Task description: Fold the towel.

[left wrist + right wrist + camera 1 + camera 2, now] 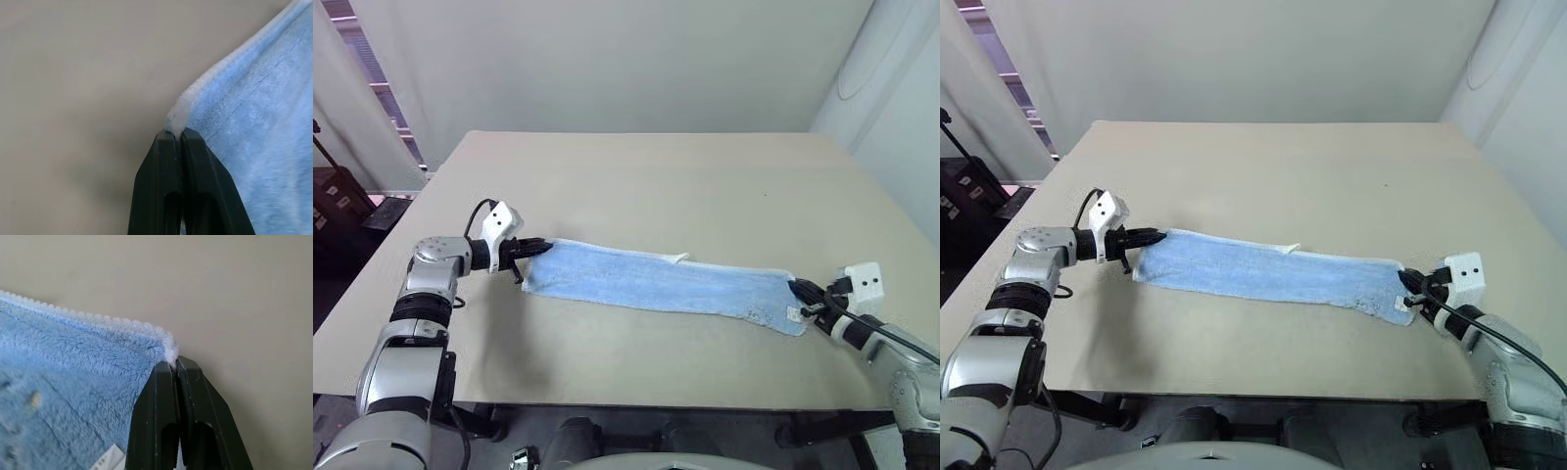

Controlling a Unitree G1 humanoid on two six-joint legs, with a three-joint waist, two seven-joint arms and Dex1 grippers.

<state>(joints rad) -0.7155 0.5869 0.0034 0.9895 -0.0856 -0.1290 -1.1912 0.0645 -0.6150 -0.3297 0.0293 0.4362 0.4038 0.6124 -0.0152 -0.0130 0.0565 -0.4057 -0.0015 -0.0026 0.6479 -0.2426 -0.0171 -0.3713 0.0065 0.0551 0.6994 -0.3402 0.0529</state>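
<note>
Two grippers have the towel by its opposite ends, so you are looking at a strip of light blue terry cloth stretched lengthwise between them over the beige table.

Your left gripper has its black fingers pressed together on the towel's far left corner. In the left wrist view the fingers meet with no gap, and the white stitched border runs straight into the tips, so only the very corner of the cloth is pinched. From there the blue pile spreads away from the fingertips.

Your right gripper does the same at the other end. The right wrist view shows its fingers closed tight on the corner where the white scalloped edge turns, with the blue cloth spreading away from the tips. A small white label lies on the towel just beside those fingers; in the head views it shows as a pale patch at the towel's right end.

Between your hands the towel forms a long narrow band, its left end a little farther from you than its right. It appears doubled along its length. A small white loop sticks out from the far long edge near the middle. Most of the band looks to rest on the table, near its front half, with open tabletop beyond it.
</note>
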